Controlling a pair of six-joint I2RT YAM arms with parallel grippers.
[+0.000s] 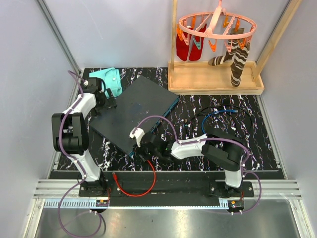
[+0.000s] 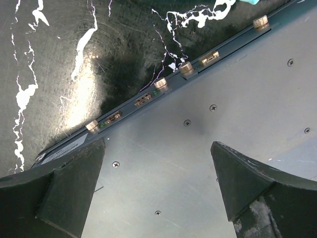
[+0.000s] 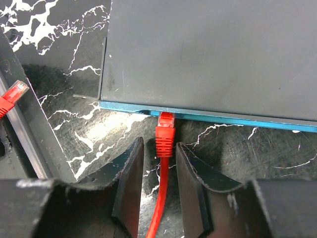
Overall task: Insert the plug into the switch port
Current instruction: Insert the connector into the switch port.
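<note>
- Plug, red moulded with a ribbed boot (image 3: 165,134), stands with its nose at the thin teal-blue front edge of the large flat dark grey rectangular switch (image 3: 208,54). It enters from 6 o'clock in the right wrist view, near that edge's left end.
- I judge the insertion done or almost done. The nose is hidden in the port, so I cannot tell whether it is fully home.
- Right hand (image 3: 158,145) flanks the boot with fingers narrowly parted. A sliver of bench shows on the left side, so it is not pinching the plug.
- Left hand (image 2: 158,145) is spread wide above the switch's grey top near the rear edge with its brass connectors, and holds nothing. From there it looks placed to steady the box.
- What may be left is a last push toward 12 o'clock, then backing away.
- Thin red cable (image 1: 148,183) trails off toward 6 o'clock, so a straight retreat runs along it. Its other red plug (image 3: 12,94) lies at 9 o'clock beside a metal rail.
- Black white-veined marble bench (image 1: 247,139) lies open at 3 o'clock of the right hand.
- Folded teal cloth (image 1: 110,79) sits at 12 o'clock of the left hand, and a wooden tray (image 1: 213,82) at 1 o'clock of the switch.
</note>
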